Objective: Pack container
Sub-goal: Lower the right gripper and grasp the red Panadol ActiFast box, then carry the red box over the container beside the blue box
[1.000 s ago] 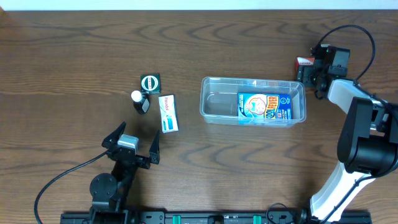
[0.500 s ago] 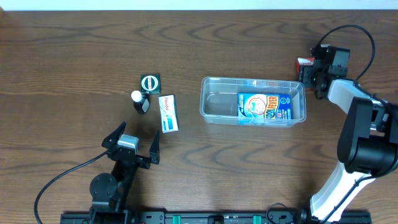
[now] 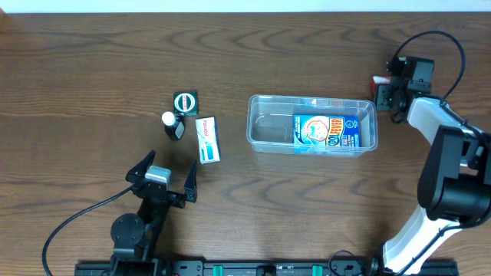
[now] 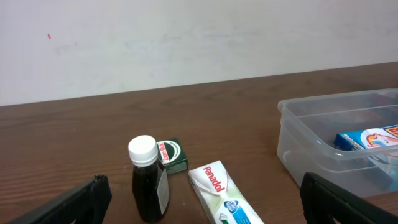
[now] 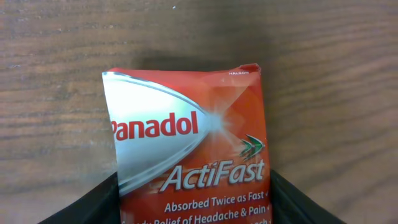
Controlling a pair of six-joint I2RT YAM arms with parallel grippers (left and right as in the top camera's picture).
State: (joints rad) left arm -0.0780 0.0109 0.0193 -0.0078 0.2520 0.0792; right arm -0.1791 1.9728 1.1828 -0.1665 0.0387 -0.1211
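Near the front edge, left of middle, the left gripper (image 3: 165, 172) rests with its fingers spread wide, holding nothing. Just beyond it lie a white Panadol box (image 3: 207, 139), a dark bottle (image 3: 173, 125) with a white cap and a small green box (image 3: 185, 101), all apart from the tub. The container (image 3: 265, 126) sits mid-worktop, right of centre, with a blue box (image 3: 326, 132) in its right half and its left half bare. Farther off, toward the far right corner, the right gripper (image 3: 386, 86) has its fingers closed on a red ActiFast box (image 5: 186, 155), just outside the tub's right end. I judge it should lift the box clear of the rim first, then release over the bare half, so the thin wall isn't nudged
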